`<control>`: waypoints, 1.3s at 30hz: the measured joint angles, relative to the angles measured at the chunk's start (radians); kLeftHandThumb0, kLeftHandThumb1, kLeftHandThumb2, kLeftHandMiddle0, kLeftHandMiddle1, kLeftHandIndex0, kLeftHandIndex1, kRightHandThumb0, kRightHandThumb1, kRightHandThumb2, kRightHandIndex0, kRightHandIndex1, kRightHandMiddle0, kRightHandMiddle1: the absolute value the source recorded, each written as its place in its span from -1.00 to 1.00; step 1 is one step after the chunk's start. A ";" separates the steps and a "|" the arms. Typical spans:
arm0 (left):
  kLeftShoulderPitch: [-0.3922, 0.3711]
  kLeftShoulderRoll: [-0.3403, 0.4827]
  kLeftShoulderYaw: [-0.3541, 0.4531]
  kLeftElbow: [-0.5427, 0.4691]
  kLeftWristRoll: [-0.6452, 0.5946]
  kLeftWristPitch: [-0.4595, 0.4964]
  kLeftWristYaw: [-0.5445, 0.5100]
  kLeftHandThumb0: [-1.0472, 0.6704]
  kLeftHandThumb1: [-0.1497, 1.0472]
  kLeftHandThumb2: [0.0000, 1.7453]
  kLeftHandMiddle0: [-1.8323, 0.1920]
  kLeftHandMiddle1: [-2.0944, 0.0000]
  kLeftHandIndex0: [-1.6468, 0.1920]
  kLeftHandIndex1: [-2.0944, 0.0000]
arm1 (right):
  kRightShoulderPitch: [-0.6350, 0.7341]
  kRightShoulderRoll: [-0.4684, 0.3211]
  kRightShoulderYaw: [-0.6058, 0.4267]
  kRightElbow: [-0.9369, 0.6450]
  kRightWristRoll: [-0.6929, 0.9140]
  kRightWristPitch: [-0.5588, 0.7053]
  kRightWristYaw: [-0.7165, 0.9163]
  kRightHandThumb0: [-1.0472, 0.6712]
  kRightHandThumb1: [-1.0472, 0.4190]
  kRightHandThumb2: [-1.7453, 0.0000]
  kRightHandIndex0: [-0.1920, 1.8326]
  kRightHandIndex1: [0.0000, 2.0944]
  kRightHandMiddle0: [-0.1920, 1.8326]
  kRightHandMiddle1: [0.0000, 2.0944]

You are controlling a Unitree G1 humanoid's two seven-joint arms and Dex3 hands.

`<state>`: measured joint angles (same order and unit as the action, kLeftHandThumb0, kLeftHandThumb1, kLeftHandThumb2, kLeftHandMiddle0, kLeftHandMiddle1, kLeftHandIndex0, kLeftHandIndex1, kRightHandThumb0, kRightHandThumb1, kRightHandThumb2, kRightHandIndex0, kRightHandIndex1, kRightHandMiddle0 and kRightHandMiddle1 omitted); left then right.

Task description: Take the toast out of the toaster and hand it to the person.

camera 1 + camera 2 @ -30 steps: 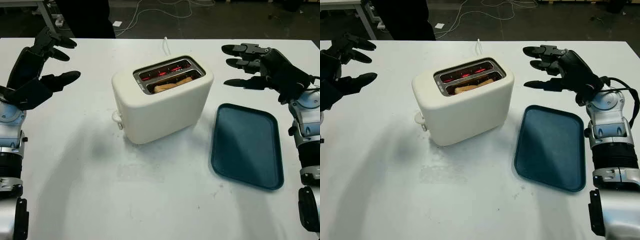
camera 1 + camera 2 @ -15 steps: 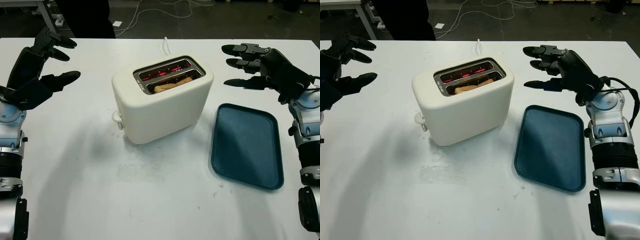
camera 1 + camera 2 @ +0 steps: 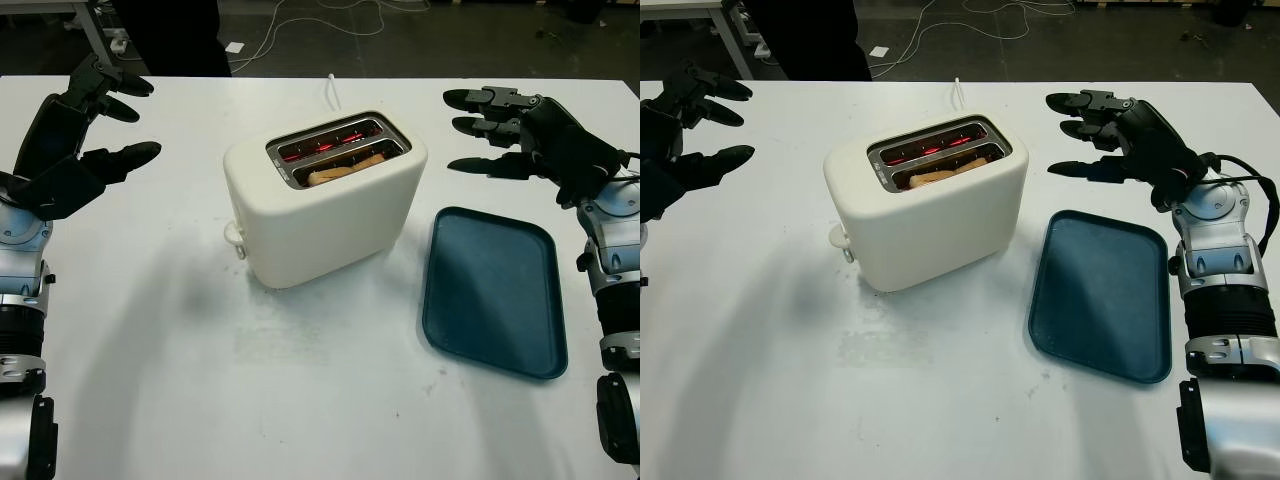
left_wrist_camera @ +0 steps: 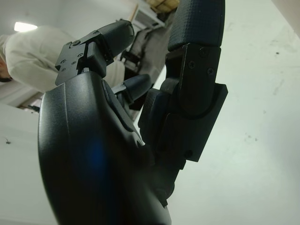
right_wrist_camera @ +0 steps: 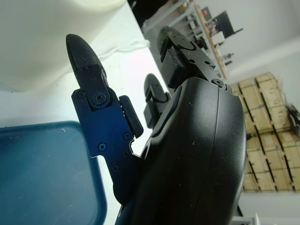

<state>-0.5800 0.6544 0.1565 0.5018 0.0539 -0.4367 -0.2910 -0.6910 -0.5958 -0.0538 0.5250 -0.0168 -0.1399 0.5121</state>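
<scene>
Fingers uncurled, both hands empty: left hand (image 3: 70, 150) far left, right hand (image 3: 530, 140) far right of toaster (image 3: 325, 200) holding toast (image 3: 345, 168).

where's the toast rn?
The toast sits in the near slot of the toaster at table centre, left of the blue tray.

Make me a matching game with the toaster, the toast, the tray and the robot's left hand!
Things:
1. toaster
2. toast
3. tray
4. left hand

Descriptions:
A. dark blue, flat on the table, nothing on it
B. black, open, raised over the table's left side
C. cream, with slots glowing red inside
D. tan, sitting down in a slot

Pairs: 1-C, 2-D, 3-A, 4-B
</scene>
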 measured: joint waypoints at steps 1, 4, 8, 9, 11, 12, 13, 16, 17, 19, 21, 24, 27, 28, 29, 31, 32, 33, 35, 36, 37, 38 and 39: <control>0.000 0.000 0.000 0.000 0.000 0.000 0.000 -1.00 0.79 -0.73 0.81 -0.38 0.79 -0.21 | 0.000 0.000 0.000 0.000 0.000 0.000 0.000 -0.43 -0.61 1.00 -0.37 -1.00 -0.35 -1.00; 0.000 0.000 0.000 0.000 0.000 -0.001 0.000 -1.00 0.79 -0.73 0.81 -0.38 0.79 -0.22 | 0.000 0.000 0.000 0.000 0.000 0.000 0.000 -0.43 -0.62 1.00 -0.37 -1.00 -0.36 -1.00; 0.000 0.000 0.000 0.001 0.000 -0.001 0.000 -1.00 0.79 -0.72 0.81 -0.38 0.79 -0.22 | 0.000 0.000 0.000 0.002 0.000 0.000 0.000 -0.44 -0.62 1.00 -0.37 -1.00 -0.36 -1.00; 0.000 0.000 0.000 0.001 0.000 -0.001 0.000 -1.00 0.79 -0.72 0.81 -0.38 0.79 -0.22 | 0.000 0.000 0.000 0.004 0.001 0.000 0.001 -0.45 -0.62 1.00 -0.37 -1.00 -0.36 -1.00; 0.000 0.000 0.000 0.001 0.000 -0.001 0.000 -1.00 0.79 -0.73 0.81 -0.38 0.79 -0.22 | 0.000 0.000 0.000 0.010 0.001 -0.003 0.001 -0.47 -0.63 0.99 -0.37 -1.00 -0.36 -1.00; 0.000 0.000 0.000 0.001 0.000 -0.001 0.000 -1.00 0.79 -0.72 0.81 -0.39 0.79 -0.22 | 0.000 0.000 0.000 0.012 0.001 -0.004 0.001 -0.47 -0.62 1.00 -0.37 -1.00 -0.35 -1.00; 0.000 0.000 0.000 0.001 0.000 -0.001 0.000 -1.00 0.79 -0.71 0.81 -0.39 0.79 -0.22 | 0.000 0.000 0.000 0.014 0.001 -0.005 0.001 -0.46 -0.62 1.00 -0.36 -1.00 -0.35 -1.00; 0.000 0.000 0.000 0.001 0.000 -0.001 0.000 -1.00 0.79 -0.72 0.81 -0.39 0.79 -0.22 | 0.000 0.000 0.000 0.019 0.001 -0.005 0.001 -0.47 -0.62 1.00 -0.36 -0.99 -0.35 -1.00; 0.000 0.000 0.000 0.002 0.000 -0.001 0.000 -1.00 0.79 -0.72 0.81 -0.38 0.79 -0.21 | 0.000 0.000 0.000 0.019 0.001 -0.005 0.001 -0.47 -0.62 1.00 -0.36 -0.99 -0.35 -1.00; 0.000 0.000 0.000 0.002 0.000 -0.001 0.000 -1.00 0.79 -0.72 0.81 -0.38 0.79 -0.21 | 0.000 0.000 0.000 0.019 0.000 -0.005 0.001 -0.47 -0.62 1.00 -0.36 -0.99 -0.35 -1.00; 0.000 0.000 0.000 0.002 0.000 -0.001 0.000 -1.00 0.79 -0.71 0.81 -0.38 0.79 -0.21 | 0.000 0.000 0.000 0.019 0.000 -0.005 0.001 -0.47 -0.62 1.00 -0.36 -0.99 -0.35 -1.00; 0.000 0.000 0.000 0.002 0.000 -0.001 0.000 -1.00 0.79 -0.72 0.81 -0.38 0.79 -0.21 | 0.000 0.000 0.000 0.019 0.000 -0.005 0.001 -0.47 -0.62 1.00 -0.36 -0.99 -0.35 -1.00; 0.000 0.000 0.000 0.002 0.000 -0.001 0.000 -1.00 0.79 -0.72 0.81 -0.38 0.79 -0.21 | 0.000 0.000 0.000 0.019 0.000 -0.005 0.000 -0.47 -0.62 1.00 -0.35 -0.99 -0.35 -1.00; 0.000 0.000 0.000 0.002 0.000 -0.001 0.000 -1.00 0.79 -0.72 0.81 -0.38 0.79 -0.21 | 0.000 0.000 0.000 0.019 -0.001 -0.005 0.000 -0.48 -0.62 1.00 -0.35 -0.99 -0.35 -1.00; 0.000 0.000 0.000 0.002 0.000 -0.001 0.000 -1.00 0.79 -0.71 0.81 -0.38 0.79 -0.21 | 0.000 0.000 0.000 0.019 -0.001 -0.005 0.000 -0.47 -0.62 1.00 -0.36 -1.00 -0.35 -1.00; 0.000 0.000 0.000 0.002 0.000 -0.001 0.000 -1.00 0.79 -0.71 0.81 -0.39 0.79 -0.22 | 0.000 0.000 0.000 0.018 -0.001 -0.004 0.000 -0.46 -0.62 1.00 -0.36 -1.00 -0.35 -1.00; 0.000 0.000 0.000 0.002 0.000 -0.001 0.000 -1.00 0.79 -0.71 0.81 -0.39 0.79 -0.22 | 0.000 0.000 0.000 0.018 -0.001 -0.004 0.000 -0.46 -0.62 1.00 -0.36 -1.00 -0.35 -1.00; 0.000 0.000 0.000 0.002 0.000 -0.001 0.000 -1.00 0.79 -0.71 0.81 -0.39 0.79 -0.22 | 0.000 0.000 0.000 0.018 -0.001 -0.004 0.000 -0.45 -0.62 1.00 -0.36 -1.00 -0.35 -1.00; 0.000 0.000 0.000 0.002 0.000 -0.001 0.000 -1.00 0.79 -0.71 0.81 -0.39 0.79 -0.22 | 0.000 0.000 0.000 0.018 -0.001 -0.005 0.000 -0.45 -0.63 1.00 -0.36 -1.00 -0.35 -1.00; 0.000 0.000 0.000 0.002 0.000 -0.001 0.000 -1.00 0.79 -0.71 0.81 -0.39 0.79 -0.22 | 0.000 0.000 0.000 0.018 -0.001 -0.005 0.000 -0.44 -0.63 1.00 -0.36 -1.00 -0.34 -1.00; 0.000 0.000 0.000 0.002 0.000 -0.001 0.000 -1.00 0.79 -0.71 0.81 -0.38 0.79 -0.22 | 0.000 0.000 0.000 0.018 -0.001 -0.005 0.000 -0.44 -0.63 1.00 -0.36 -1.00 -0.35 -1.00; 0.000 0.000 0.000 0.002 0.000 -0.001 0.000 -1.00 0.79 -0.71 0.81 -0.38 0.79 -0.22 | 0.000 0.000 0.000 0.018 -0.001 -0.005 0.000 -0.44 -0.63 1.00 -0.35 -1.00 -0.34 -1.00; 0.000 0.000 0.000 0.002 0.000 -0.001 0.000 -1.00 0.79 -0.71 0.81 -0.38 0.79 -0.22 | 0.000 0.000 0.000 0.018 -0.001 -0.005 0.000 -0.44 -0.63 1.00 -0.35 -0.99 -0.34 -1.00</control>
<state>-0.5800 0.6544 0.1566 0.5039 0.0538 -0.4373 -0.2911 -0.6912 -0.5958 -0.0538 0.5427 -0.0181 -0.1445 0.5125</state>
